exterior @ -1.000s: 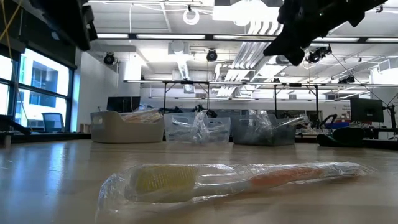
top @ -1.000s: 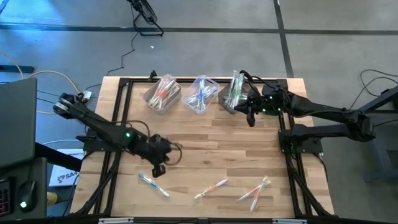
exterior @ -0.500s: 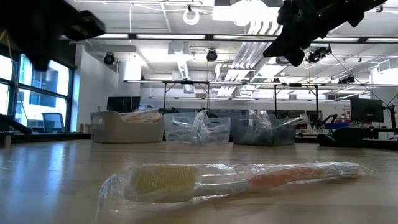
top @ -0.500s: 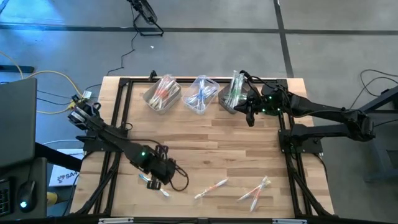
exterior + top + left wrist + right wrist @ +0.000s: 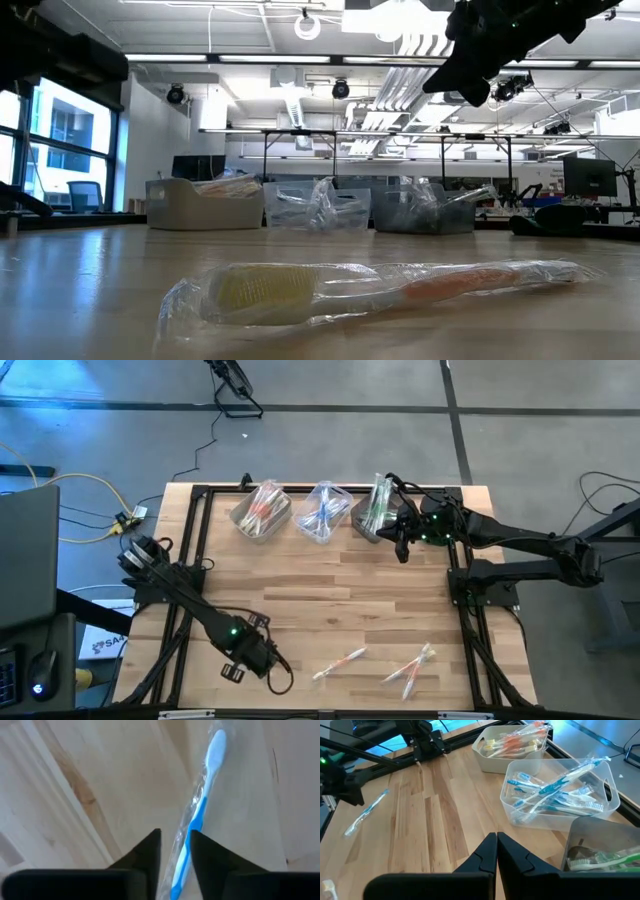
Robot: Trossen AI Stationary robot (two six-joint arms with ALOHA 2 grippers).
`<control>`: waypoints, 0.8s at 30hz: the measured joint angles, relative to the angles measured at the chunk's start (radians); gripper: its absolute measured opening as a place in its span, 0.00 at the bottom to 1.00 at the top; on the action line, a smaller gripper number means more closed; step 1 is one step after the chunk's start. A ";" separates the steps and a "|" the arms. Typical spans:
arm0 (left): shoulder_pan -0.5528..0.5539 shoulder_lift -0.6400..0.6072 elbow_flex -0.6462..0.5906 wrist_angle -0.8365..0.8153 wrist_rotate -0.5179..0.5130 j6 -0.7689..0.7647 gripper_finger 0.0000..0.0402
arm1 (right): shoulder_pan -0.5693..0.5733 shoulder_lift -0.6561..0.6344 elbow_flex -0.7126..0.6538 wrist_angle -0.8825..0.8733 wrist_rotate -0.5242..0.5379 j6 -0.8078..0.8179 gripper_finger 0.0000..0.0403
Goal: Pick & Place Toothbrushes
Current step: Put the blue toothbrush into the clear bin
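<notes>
Straddling the blue toothbrush [image 5: 197, 815], the left gripper [image 5: 175, 851] has dropped to the front left part of the worktop [image 5: 330, 600] and parted its fingers a little, where a moment ago they were shut and the arm was higher and farther back. In the left wrist view the wrapped handle runs up through the narrow gap between the two dark fingers, with the brush head lying beyond them on the wood; nothing is pinched yet, so this reads as the line-up just before a grasp. From above, the left gripper [image 5: 250, 653] covers that toothbrush. Farther right on the worktop lie an orange toothbrush [image 5: 339, 663] and a loose pair of toothbrushes [image 5: 412, 664], still waiting. At the back stand three bins, with orange [image 5: 262, 510], blue [image 5: 322, 512] and green [image 5: 373, 512] brushes. The right gripper [image 5: 402, 546] hangs shut and empty by the green bin, unmoved. By colour, the blue bin looks the likely destination.
</notes>
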 joint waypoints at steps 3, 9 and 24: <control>0.003 0.022 0.000 0.022 0.012 0.000 0.33 | 0.000 0.000 0.000 0.000 0.000 0.000 0.01; 0.001 0.060 0.000 0.072 0.075 0.050 0.42 | 0.000 0.000 0.000 -0.001 0.000 -0.002 0.01; -0.010 0.162 -0.001 0.141 0.120 0.006 0.42 | 0.000 0.000 0.000 0.000 0.000 -0.026 0.01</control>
